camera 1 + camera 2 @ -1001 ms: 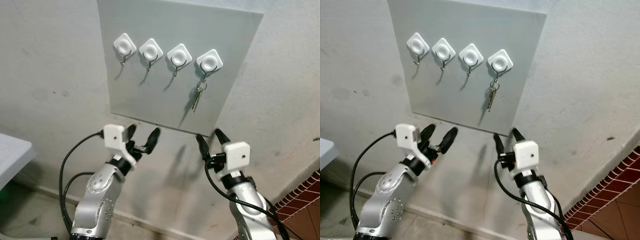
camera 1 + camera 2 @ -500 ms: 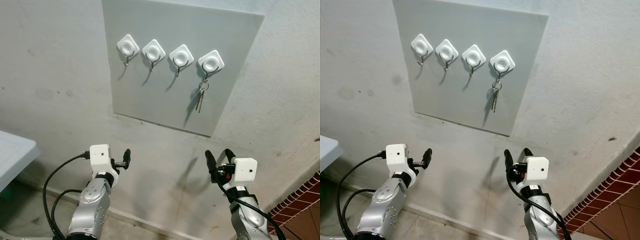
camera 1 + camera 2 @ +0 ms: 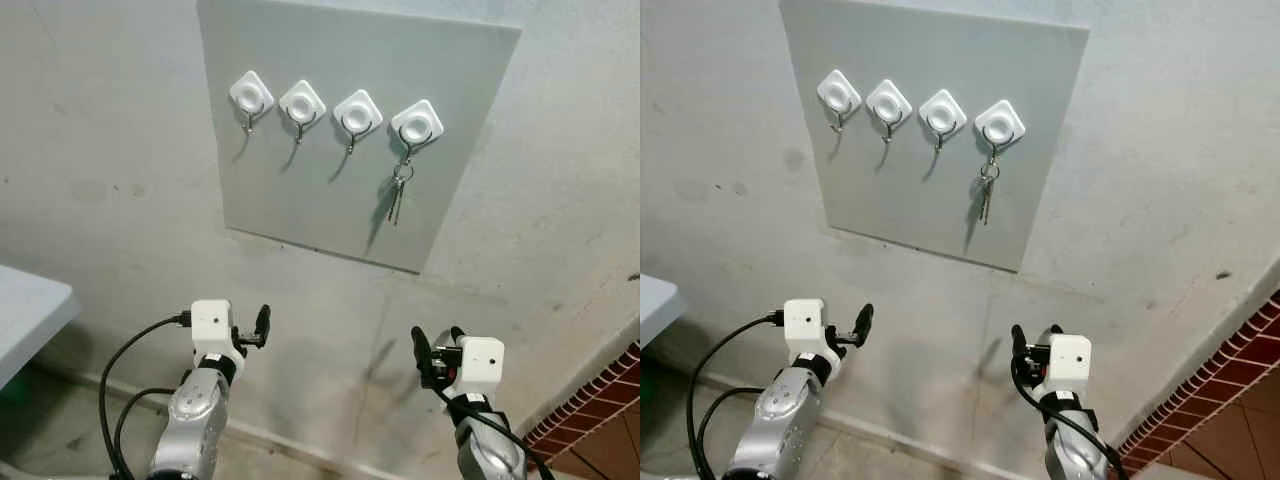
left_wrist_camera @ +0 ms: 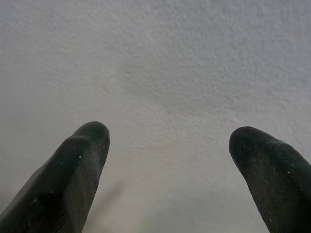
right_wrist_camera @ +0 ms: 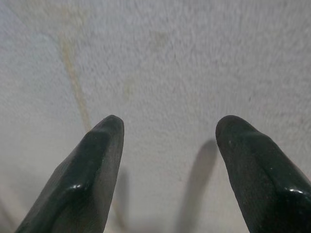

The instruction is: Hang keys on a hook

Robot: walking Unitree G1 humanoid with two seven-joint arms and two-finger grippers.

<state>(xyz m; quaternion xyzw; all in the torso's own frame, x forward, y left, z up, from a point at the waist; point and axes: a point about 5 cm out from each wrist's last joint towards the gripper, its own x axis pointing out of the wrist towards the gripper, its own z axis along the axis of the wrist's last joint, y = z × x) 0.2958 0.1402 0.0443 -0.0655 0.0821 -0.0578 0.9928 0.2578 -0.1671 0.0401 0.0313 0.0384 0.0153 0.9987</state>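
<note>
The keys, thin metal on a ring, hang from the rightmost hook of four white diamond-shaped hooks on a smooth pale grey board fixed to the rough plaster wall. My left claw and right claw sit low, well below the board, each spread apart and grasping nothing, facing bare wall. A white desk corner sits at far left.
</note>
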